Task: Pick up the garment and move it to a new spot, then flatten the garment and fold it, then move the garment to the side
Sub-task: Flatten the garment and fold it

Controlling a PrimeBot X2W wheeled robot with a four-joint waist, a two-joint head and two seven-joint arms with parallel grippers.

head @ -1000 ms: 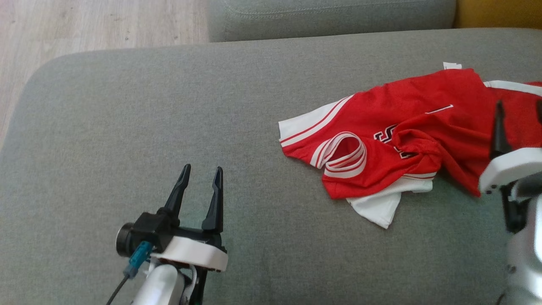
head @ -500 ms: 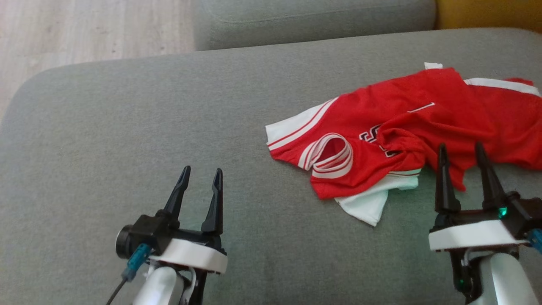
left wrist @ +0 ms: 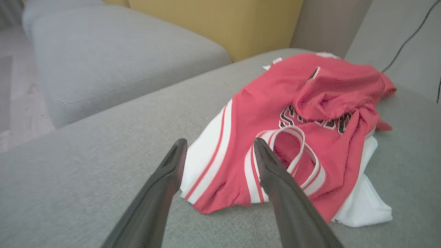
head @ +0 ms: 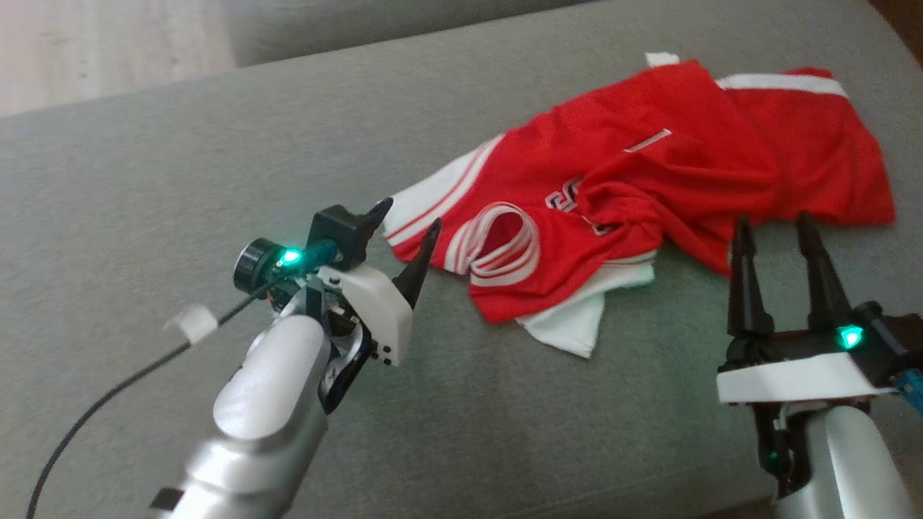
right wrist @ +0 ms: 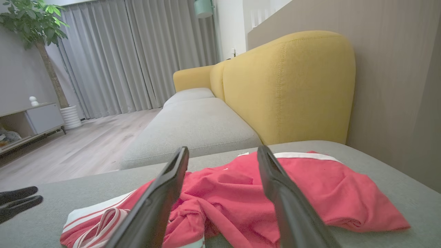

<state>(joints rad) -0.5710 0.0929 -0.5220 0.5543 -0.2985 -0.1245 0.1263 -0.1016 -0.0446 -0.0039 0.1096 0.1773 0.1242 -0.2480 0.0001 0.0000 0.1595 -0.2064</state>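
The garment [head: 649,180] is a red jersey with white trim and black lettering, lying crumpled on the grey cushion [head: 144,166]. My left gripper [head: 407,220] is open, its tips just short of the jersey's white-striped left edge. In the left wrist view the garment [left wrist: 275,113] lies straight ahead between the open fingers [left wrist: 165,179]. My right gripper [head: 771,227] is open too, its tips close to the jersey's near right hem and holding nothing. The right wrist view shows the garment [right wrist: 310,193] spread below its open fingers [right wrist: 275,179].
The grey cushion runs wide to the left of the jersey. A second grey seat [right wrist: 193,124] and a yellow sofa back [right wrist: 286,86] stand behind. Wooden floor [head: 86,50] lies at the far left. A black cable [head: 108,389] trails from my left arm.
The head camera has shifted, so the scene sits differently. My left gripper has moved right and forward up to the jersey's left edge. My right gripper is still in view near the right hem.
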